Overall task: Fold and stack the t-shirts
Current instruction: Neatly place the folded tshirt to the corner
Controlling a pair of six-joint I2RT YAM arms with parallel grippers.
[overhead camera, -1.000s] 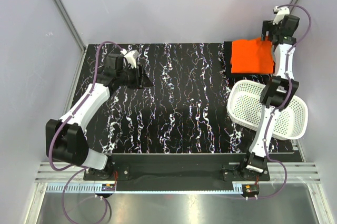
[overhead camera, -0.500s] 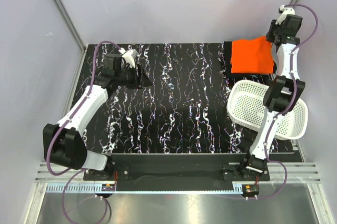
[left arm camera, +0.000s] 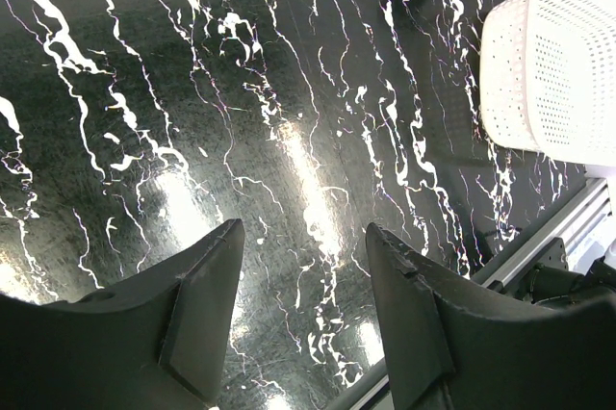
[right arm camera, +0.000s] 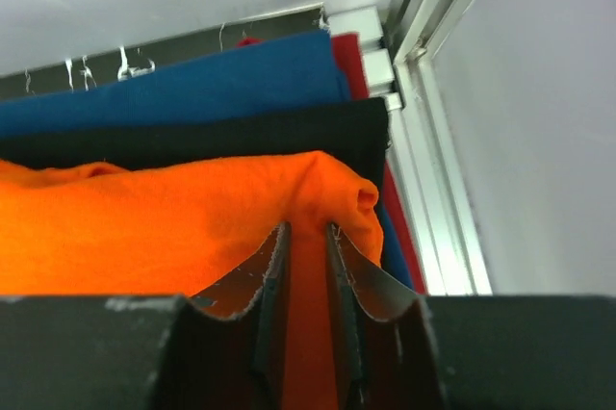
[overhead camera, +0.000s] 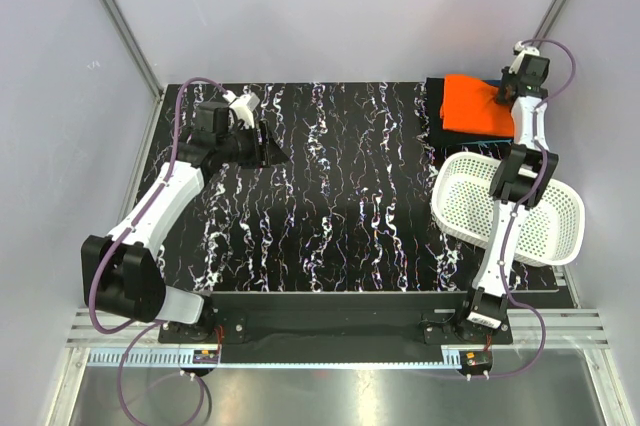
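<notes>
Pinching a raised fold at the right edge of the orange shirt (right arm camera: 144, 208), the right gripper (right arm camera: 306, 251) has its jaws almost closed with fabric clamped between them. The orange shirt lies folded on top of the black shirt (right arm camera: 192, 136) at 2 o'clock on the table (overhead camera: 350, 196), with blue cloth (right arm camera: 173, 88) and red cloth (right arm camera: 348, 52) beneath. The left gripper (left arm camera: 303, 275) hangs over the table at 10 o'clock, jaws spread wide and grasping nothing. A white basket (overhead camera: 465, 211) sits at 3 o'clock.

Handling: the fabric is judged light, soft and limp. Lifted by one point, it will sag and may drag the layers below. Take hold at a folded edge or corner, top layer only. The stack appears close to finished, so releasing the fold is the likely next step
</notes>
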